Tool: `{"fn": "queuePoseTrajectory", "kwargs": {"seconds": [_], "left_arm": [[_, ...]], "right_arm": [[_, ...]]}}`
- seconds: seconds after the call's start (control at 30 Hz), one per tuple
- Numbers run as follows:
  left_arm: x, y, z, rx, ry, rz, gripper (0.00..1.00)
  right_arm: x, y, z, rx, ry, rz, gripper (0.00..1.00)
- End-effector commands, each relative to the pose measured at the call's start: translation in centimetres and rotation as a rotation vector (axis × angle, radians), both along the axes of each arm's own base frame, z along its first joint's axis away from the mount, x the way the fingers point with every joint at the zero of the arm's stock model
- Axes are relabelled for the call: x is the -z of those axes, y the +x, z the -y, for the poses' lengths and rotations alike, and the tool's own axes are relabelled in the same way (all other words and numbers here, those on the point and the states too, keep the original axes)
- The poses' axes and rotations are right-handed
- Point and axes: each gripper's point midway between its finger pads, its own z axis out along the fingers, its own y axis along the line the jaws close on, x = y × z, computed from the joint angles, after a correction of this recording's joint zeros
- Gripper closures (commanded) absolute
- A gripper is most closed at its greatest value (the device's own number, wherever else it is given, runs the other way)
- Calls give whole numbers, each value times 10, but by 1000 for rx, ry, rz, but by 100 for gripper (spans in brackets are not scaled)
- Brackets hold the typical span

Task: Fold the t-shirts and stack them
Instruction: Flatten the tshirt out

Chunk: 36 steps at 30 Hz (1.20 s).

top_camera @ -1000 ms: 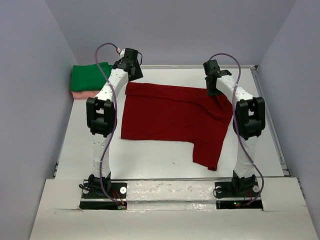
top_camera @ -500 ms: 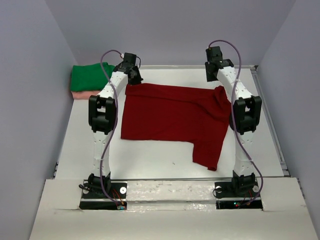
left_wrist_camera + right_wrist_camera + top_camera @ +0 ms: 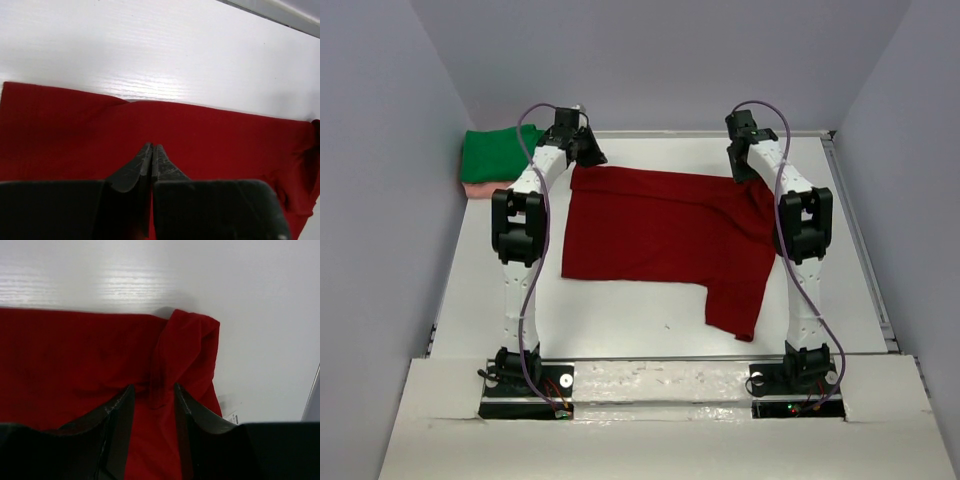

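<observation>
A red t-shirt (image 3: pixel 660 230) lies spread on the white table (image 3: pixel 620 320), with one sleeve hanging toward the near right. My left gripper (image 3: pixel 588 158) is at its far left corner. In the left wrist view the fingers (image 3: pixel 152 146) are pressed together above the red cloth (image 3: pixel 225 135), with a red sliver between them. My right gripper (image 3: pixel 745 175) is at the far right corner. There its jaws (image 3: pixel 152 387) stand open on either side of a raised fold by the bunched sleeve (image 3: pixel 187 340). A folded green t-shirt (image 3: pixel 495 152) lies on a pink one (image 3: pixel 480 188) at the far left.
Grey walls close in the table on three sides. A metal rail (image 3: pixel 860 240) runs along the right edge. A small white label (image 3: pixel 231 417) peeks out beside the shirt's right edge.
The left gripper has shifted slightly toward the far left corner of the shirt. The right gripper swung toward the back wall, then came back down onto the far right corner.
</observation>
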Motion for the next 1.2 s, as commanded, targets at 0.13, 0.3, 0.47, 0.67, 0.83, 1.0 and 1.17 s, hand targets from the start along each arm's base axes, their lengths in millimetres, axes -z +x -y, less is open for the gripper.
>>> {"fn": "queuePoseTrajectory", "kwargs": {"seconds": [0.13,0.3,0.47,0.67,0.83,1.0,1.17], "left_arm": [[-41,-7,18,95,-147,77,86],[-46,-7,20,105,-167,87,85],[-52,-8,22,113,-181,95,85],[-48,-8,22,115,-182,89,85],[-48,-8,23,119,-185,88,85],[-45,-8,23,120,-185,82,85],[-37,-11,25,126,-181,69,85]], "right_arm": [[-5,-14,17,22,-72,-28,57],[-4,-16,20,26,-90,-28,57],[0,-8,20,18,-102,-27,58],[-1,3,22,21,-118,-6,64],[-1,6,24,38,-131,3,87],[-8,6,29,62,-157,23,100],[-21,-1,43,126,-146,53,100]]}}
